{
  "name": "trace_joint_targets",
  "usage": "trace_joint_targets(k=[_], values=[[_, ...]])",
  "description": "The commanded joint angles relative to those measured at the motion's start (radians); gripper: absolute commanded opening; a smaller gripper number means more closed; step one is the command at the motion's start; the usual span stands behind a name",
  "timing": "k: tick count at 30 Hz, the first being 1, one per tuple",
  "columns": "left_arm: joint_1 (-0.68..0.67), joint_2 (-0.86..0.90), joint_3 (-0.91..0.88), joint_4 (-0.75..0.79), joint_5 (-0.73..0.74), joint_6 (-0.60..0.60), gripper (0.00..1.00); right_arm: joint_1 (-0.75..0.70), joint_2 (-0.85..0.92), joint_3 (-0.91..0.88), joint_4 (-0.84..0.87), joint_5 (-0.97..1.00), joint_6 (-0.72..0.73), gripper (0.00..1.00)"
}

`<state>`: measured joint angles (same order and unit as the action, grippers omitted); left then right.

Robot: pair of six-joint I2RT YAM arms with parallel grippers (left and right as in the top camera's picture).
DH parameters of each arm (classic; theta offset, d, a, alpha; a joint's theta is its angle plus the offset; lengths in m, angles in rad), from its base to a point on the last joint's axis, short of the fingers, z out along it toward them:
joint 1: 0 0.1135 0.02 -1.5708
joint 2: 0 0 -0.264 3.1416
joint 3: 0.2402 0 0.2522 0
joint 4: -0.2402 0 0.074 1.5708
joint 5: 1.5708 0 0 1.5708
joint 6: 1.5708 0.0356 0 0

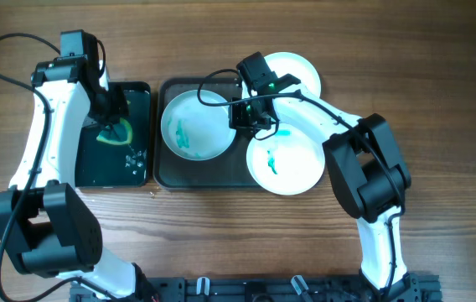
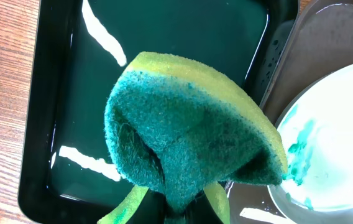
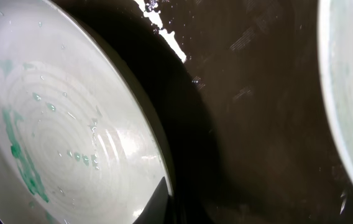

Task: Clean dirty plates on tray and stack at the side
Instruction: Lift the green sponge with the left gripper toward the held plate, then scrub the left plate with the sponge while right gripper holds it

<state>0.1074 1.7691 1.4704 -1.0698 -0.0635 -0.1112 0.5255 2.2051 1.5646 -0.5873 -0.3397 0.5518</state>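
The left gripper (image 1: 114, 127) pinches a folded green sponge (image 2: 189, 143) over the black tray (image 1: 142, 126). The right gripper (image 1: 250, 116) clamps the rim of the left plate (image 1: 194, 126) on the grey tray (image 1: 221, 178); the right plate (image 1: 287, 159) sits beside it, the third plate (image 1: 298, 69) off-tray

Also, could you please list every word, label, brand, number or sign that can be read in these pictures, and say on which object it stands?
There is no readable text in any view. The plates, the tray, the sponge and the black tray carry no writing or sign.
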Motion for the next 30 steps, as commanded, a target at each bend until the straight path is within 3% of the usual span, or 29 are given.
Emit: trace_joint_targets(k=[1,7,9,14,17,23,25,27,30], values=[[0.000,-0.014,0.016,0.004,-0.018,-0.013,0.04,-0.003,0.020,0.013,-0.001,-0.023,-0.014,0.04],[-0.013,-0.013,0.016,0.004,-0.001,-0.075,0.04,-0.003,0.020,0.013,-0.001,-0.024,-0.014,0.04],[-0.088,-0.003,0.016,0.016,0.025,-0.108,0.04,-0.003,0.020,0.013,-0.001,-0.024,-0.009,0.04],[-0.303,0.174,0.016,0.121,0.066,-0.341,0.04,-0.003,0.020,0.013,-0.004,-0.024,-0.010,0.04],[-0.307,0.262,0.016,0.118,0.072,-0.399,0.04,-0.006,0.020,0.013,-0.011,-0.027,-0.009,0.04],[-0.336,0.391,0.016,0.137,0.150,-0.399,0.04,-0.032,0.020,0.013,-0.054,-0.049,-0.003,0.04],[-0.349,0.424,0.016,0.165,0.334,-0.340,0.04,-0.032,0.020,0.013,-0.054,-0.045,-0.003,0.04],[-0.359,0.422,0.017,0.237,0.588,-0.171,0.04,-0.032,0.020,0.013,-0.054,-0.042,-0.003,0.04],[-0.336,0.422,0.024,0.279,0.570,-0.186,0.04,-0.032,0.020,0.013,-0.053,-0.042,-0.002,0.04]])
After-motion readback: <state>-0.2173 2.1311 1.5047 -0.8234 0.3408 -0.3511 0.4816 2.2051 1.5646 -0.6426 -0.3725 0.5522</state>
